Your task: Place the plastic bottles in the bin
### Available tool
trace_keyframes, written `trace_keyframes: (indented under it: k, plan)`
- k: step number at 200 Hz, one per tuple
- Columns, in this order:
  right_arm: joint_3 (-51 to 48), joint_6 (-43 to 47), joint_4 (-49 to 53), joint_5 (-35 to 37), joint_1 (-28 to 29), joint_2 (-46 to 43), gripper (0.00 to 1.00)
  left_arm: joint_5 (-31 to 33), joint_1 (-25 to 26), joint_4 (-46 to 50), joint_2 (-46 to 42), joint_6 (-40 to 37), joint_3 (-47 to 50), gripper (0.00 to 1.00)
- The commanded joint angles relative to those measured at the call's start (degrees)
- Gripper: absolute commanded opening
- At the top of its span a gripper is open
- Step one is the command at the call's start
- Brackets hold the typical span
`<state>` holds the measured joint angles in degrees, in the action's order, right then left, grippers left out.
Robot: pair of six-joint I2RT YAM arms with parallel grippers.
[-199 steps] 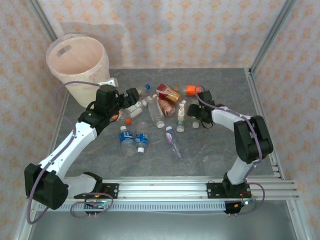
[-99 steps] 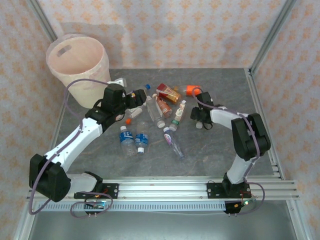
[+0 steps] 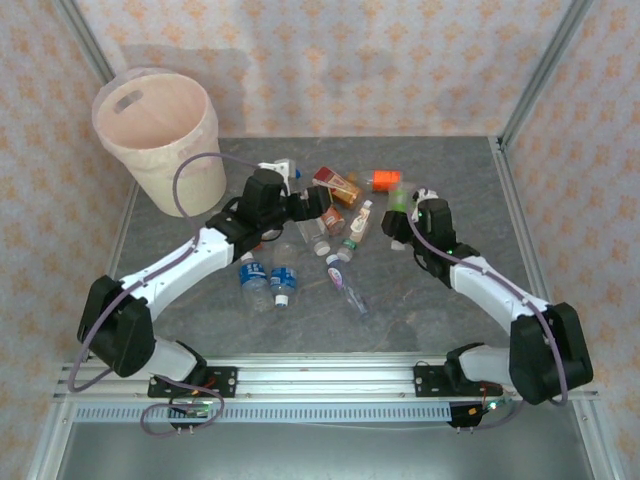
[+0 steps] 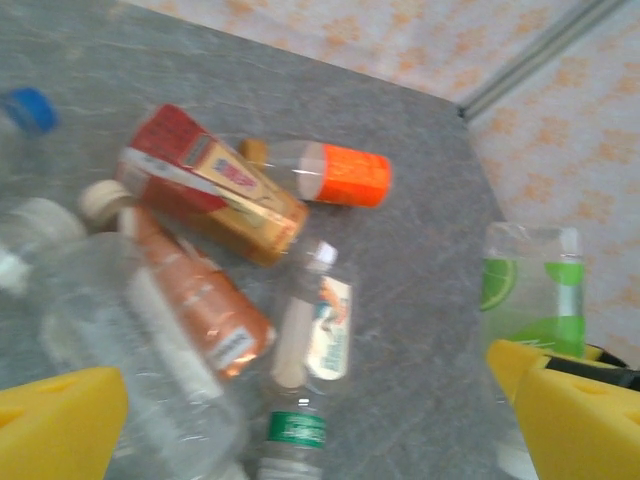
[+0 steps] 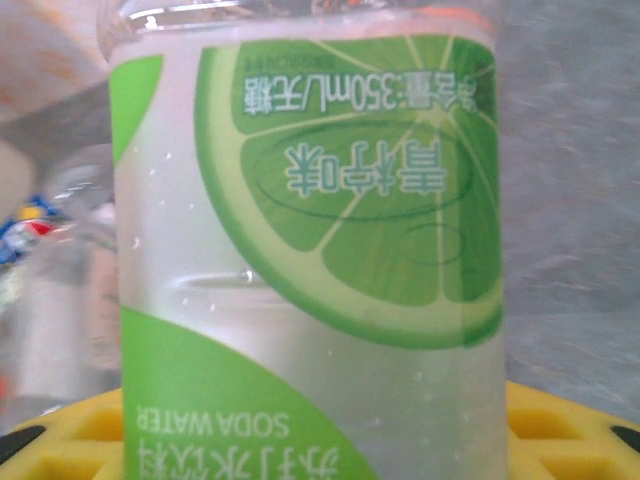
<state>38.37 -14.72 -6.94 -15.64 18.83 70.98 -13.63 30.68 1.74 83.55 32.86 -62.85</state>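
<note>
— One clear plastic bottle with a lime-green label (image 5: 320, 250) sat clamped in the right gripper (image 3: 402, 208), beside the pile on the grey table (image 3: 430, 310). Pick apparently done; transfer pending.
— And the left gripper (image 3: 303, 205)?
— Spread wide, holding nothing, over the other clear plastic bottles (image 3: 320, 240).
— Next move?
— Probably a carry to the large round cream bin (image 3: 165, 170), well apart at far left. Its pinkish bag liner (image 3: 150, 110) showed no bottles.
</note>
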Motion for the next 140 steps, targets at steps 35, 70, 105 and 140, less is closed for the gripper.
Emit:
trace_keyframes:
  k: [35, 70, 105, 140]
  plan:
    - [-1.5, 1.1, -11.5, -12.6, 4.6, -2.9, 0.49, -6.0, 3.1, -8.9, 4.4, 2.8, -4.4, 1.0]
    - [-0.9, 0.2, -12.8, -16.7, 5.5, -2.9, 0.49, -5.8, 4.1, -8.1, 5.6, 2.9, -5.9, 1.0]
    - [0.7, 0.6, -13.2, -18.6, 7.3, -1.0, 0.49, -7.0, 5.5, -7.5, 8.2, 2.8, -9.0, 1.0]
    - [1.6, 0.0, -15.2, -18.6, 8.8, 0.0, 0.49, 1.5, 7.0, 0.4, 10.8, 3.2, -13.2, 1.0]
